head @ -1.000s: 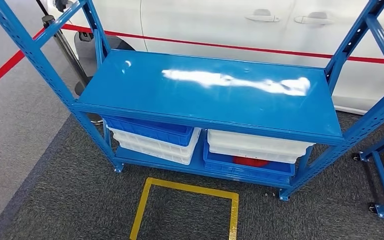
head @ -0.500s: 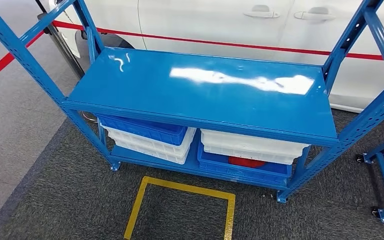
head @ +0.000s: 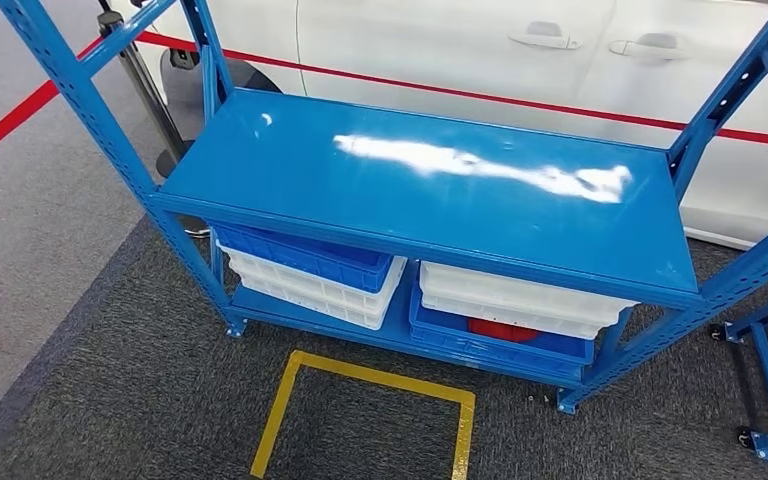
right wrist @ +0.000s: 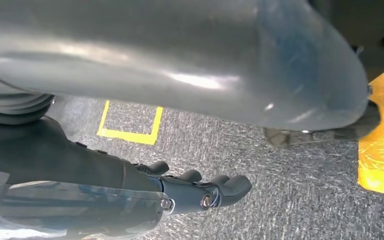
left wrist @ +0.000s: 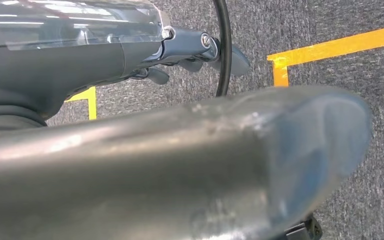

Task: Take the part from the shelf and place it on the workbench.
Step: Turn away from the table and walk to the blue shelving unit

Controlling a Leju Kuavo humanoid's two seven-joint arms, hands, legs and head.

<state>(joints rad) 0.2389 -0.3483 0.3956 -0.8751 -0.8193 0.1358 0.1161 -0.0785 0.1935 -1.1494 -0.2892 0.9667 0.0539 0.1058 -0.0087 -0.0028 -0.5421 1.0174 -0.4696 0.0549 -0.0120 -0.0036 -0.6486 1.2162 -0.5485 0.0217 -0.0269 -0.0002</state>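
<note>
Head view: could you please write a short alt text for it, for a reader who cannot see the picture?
A blue metal shelf stands on grey carpet, its glossy top board bare. On the lower level sit stacked blue and white bins, and something red shows in the blue bin on the right. A white car is behind it; a yellow tape square marks the floor in front.

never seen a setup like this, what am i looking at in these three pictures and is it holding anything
This is a walking robot with two arms and hands. The wide picture is from its head, looking down at a blue shelf whose top is bare. Below sit blue and white bins; something red lies in the right-hand blue one. A yellow square is taped on the carpet, and a white car stands behind. The other two pictures come from cameras at the wrists, with the arms hanging toward the floor. The left hand and right hand hold nothing; their fingers look loosely curled.
</note>
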